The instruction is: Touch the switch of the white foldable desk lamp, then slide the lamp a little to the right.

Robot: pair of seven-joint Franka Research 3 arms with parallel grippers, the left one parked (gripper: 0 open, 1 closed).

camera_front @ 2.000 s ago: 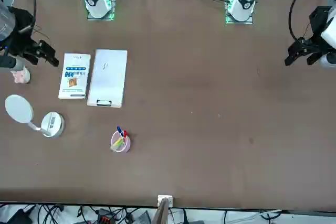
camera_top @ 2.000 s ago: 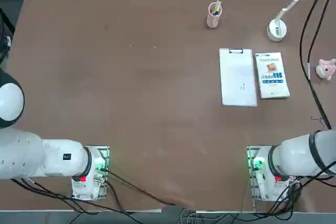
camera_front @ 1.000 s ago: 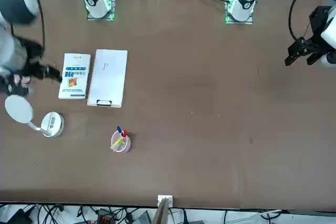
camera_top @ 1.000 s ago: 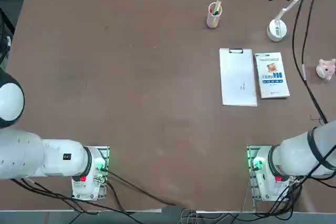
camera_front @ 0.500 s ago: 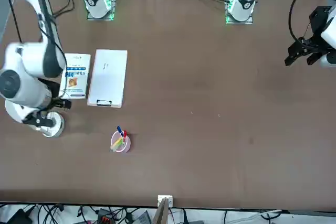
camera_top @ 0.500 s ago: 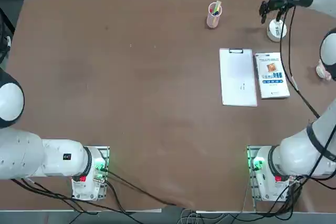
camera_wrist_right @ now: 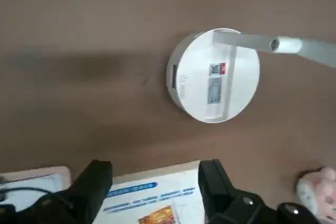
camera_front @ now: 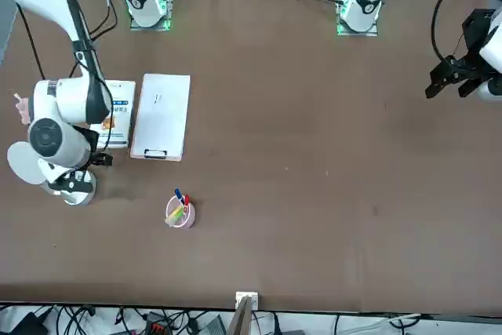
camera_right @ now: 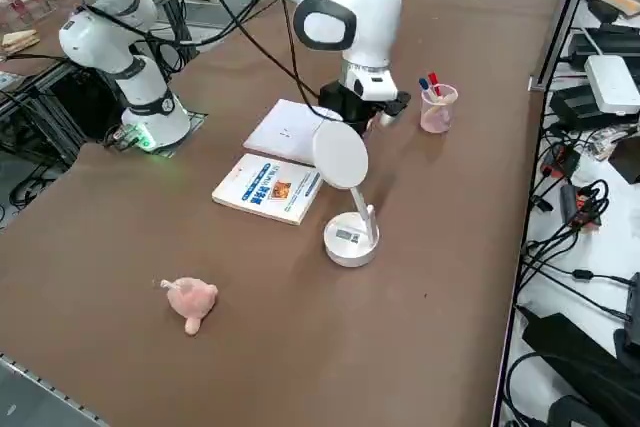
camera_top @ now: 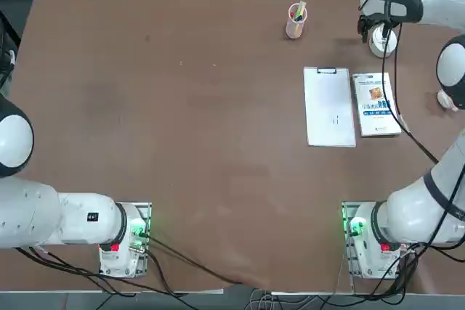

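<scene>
Right tool open, lamp upright

Right tool: fingers spread wide, nothing between them; poised near the lamp, apart from its base.
Lamp: white, round-based, standing on the surface, far right area.
Book: nearer the robot than the lamp, beside the clipboard.
Cup: pink, holding pens, left of the lamp.
Toy: pink, right of the book.

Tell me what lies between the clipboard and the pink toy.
The white book, then bare table nearer the toy, as the right side view shows. The right gripper is near the lamp.
</scene>
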